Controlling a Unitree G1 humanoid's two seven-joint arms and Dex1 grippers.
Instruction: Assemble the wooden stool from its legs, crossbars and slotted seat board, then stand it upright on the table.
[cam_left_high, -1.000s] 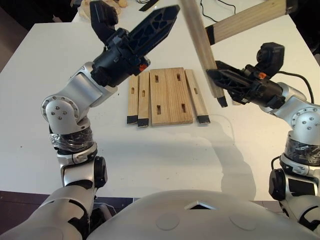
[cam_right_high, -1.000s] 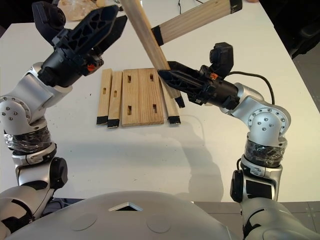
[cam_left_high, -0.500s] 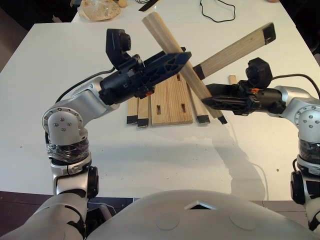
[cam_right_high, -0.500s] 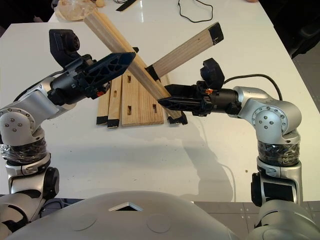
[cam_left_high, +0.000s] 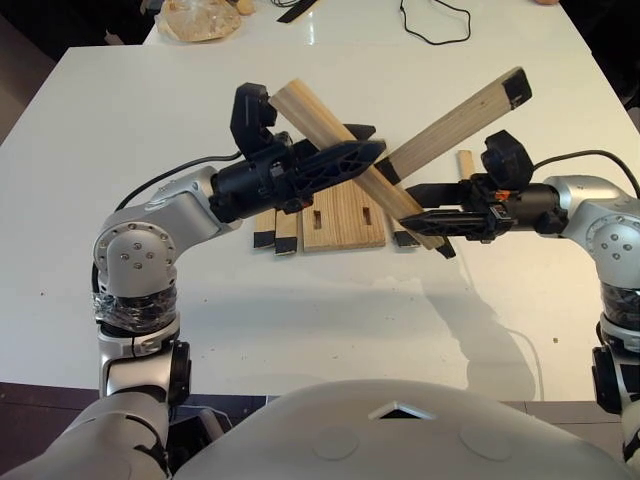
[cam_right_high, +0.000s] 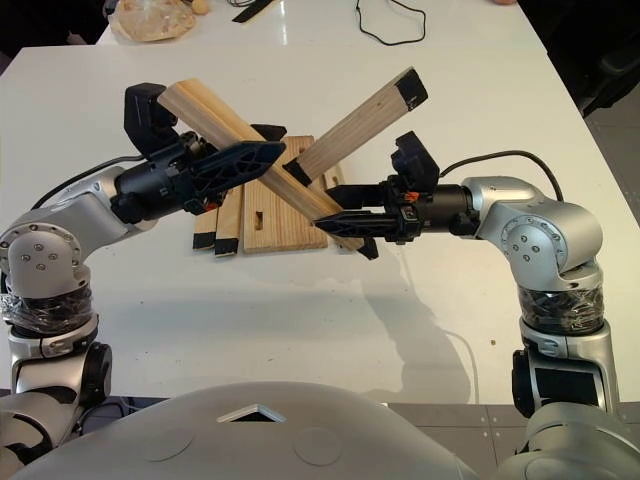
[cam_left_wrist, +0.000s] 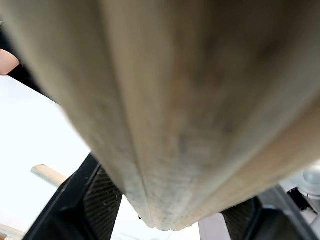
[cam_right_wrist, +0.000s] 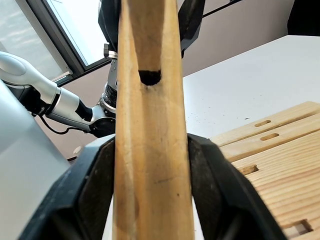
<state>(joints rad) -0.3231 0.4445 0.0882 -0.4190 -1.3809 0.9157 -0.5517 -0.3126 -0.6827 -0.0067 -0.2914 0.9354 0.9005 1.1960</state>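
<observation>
White table (cam_left_high: 300, 310) under both arms, with loose parts lying flat on it below the grippers.

Left gripper (cam_left_high: 370, 140): closed on the held leg (cam_left_high: 310, 115) near its upper half. The wood passes between the two fingers (cam_left_wrist: 100, 200), and the left wrist view shows it pressed between the pads. The plain-cut end of this leg sticks out beyond the gripper, toward the far left.

Right gripper (cam_left_high: 410, 203): clamped on the same leg close to its black-tipped lower end. There is one finger (cam_right_wrist: 100, 185) on each side of the wood, and the tip pokes out just past the gripper. A dark hole (cam_right_wrist: 149, 76) shows in the leg face farther along, toward the left gripper.

The leg is tilted and spans the gap between the two grippers, raised above the table.

Crossbar: meets the held leg between the grippers and runs away above the right gripper, with its black end far out. Cannot tell whether the two are joined.

Seat board (cam_left_high: 345, 215): flat, slots up, below and between the grippers. Two legs (cam_left_high: 287, 228) lie beside it under the left gripper. A third leg (cam_left_high: 404, 236) lies on its other side, just beneath the right gripper's fingertips.

Small dowel (cam_left_high: 465, 160) lies behind the right gripper. A cable (cam_left_high: 430, 25) and a bag (cam_left_high: 200, 18) sit at the far edge.
</observation>
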